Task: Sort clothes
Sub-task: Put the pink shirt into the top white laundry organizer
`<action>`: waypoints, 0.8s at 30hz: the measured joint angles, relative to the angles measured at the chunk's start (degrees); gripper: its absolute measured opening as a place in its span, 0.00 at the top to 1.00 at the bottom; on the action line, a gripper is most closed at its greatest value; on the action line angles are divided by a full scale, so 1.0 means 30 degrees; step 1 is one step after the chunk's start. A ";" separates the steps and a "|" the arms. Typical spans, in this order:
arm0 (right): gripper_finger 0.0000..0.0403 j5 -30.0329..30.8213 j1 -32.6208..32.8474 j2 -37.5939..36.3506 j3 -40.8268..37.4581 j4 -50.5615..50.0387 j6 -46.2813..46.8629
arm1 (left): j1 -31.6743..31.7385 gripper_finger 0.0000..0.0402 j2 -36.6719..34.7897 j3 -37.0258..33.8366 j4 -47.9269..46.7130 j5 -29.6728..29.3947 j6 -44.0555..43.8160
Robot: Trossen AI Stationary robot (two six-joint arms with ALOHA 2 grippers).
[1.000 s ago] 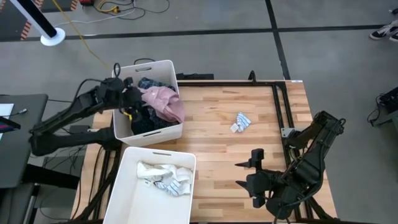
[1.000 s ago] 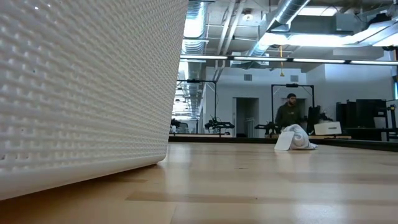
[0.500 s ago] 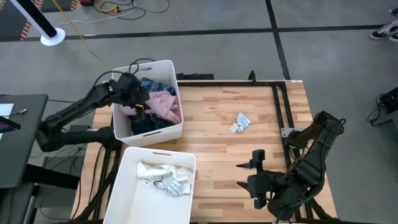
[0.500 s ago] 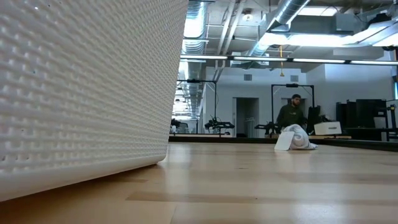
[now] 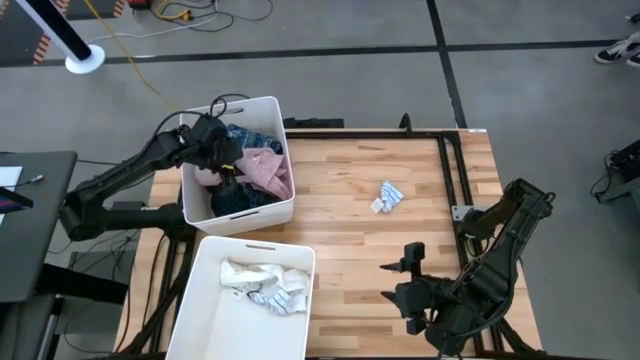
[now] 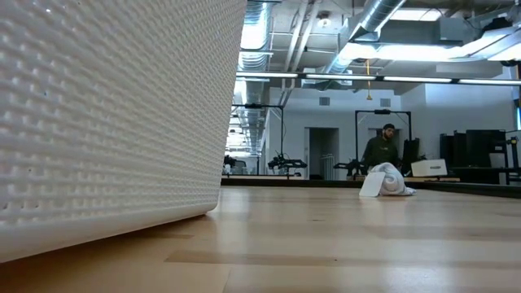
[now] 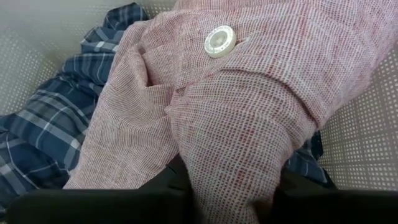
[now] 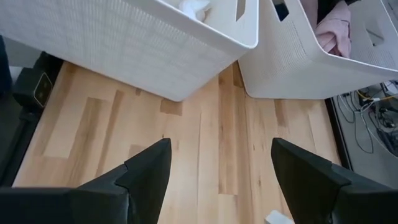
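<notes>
The pink shirt [image 5: 266,170] lies heaped on the blue plaid shirt [image 5: 243,135] inside the bin [image 5: 290,205] at the upper left of the high view, and the left gripper [image 5: 224,160] is down in that bin with its fingers nearly closed on a fold of the pink cloth, which fills the left wrist view directly ahead of them. One small white sock [image 5: 388,195] lies alone on the desk [image 5: 340,240] at centre right, between the two arms. It looks nearer to the right gripper [image 5: 408,284], which hangs wide open and empty over the lower right of the desk.
</notes>
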 joint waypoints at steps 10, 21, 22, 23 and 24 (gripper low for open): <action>0.28 0.0000 0.0000 0.0000 0.0000 0.0029 0.0130 | -0.0044 0.73 -0.0179 0.0409 -0.0059 0.0956 -0.1749; 0.28 0.0000 0.0000 0.0000 0.0000 0.0036 0.0138 | -0.0044 0.40 -0.0250 0.0893 -0.0891 0.1642 -0.2556; 0.28 0.0000 0.0000 0.0000 0.0000 0.0039 0.0138 | -0.0051 0.36 -0.0257 0.0987 -0.1044 0.1665 -0.2565; 0.28 0.0000 0.0000 0.0000 0.0000 0.0044 0.0138 | -0.0051 0.34 -0.0257 0.1094 -0.1198 0.1676 -0.2562; 0.28 0.0000 0.0000 0.0000 0.0000 0.0036 0.0138 | -0.0051 0.31 -0.0250 0.1251 -0.1385 0.1688 -0.2560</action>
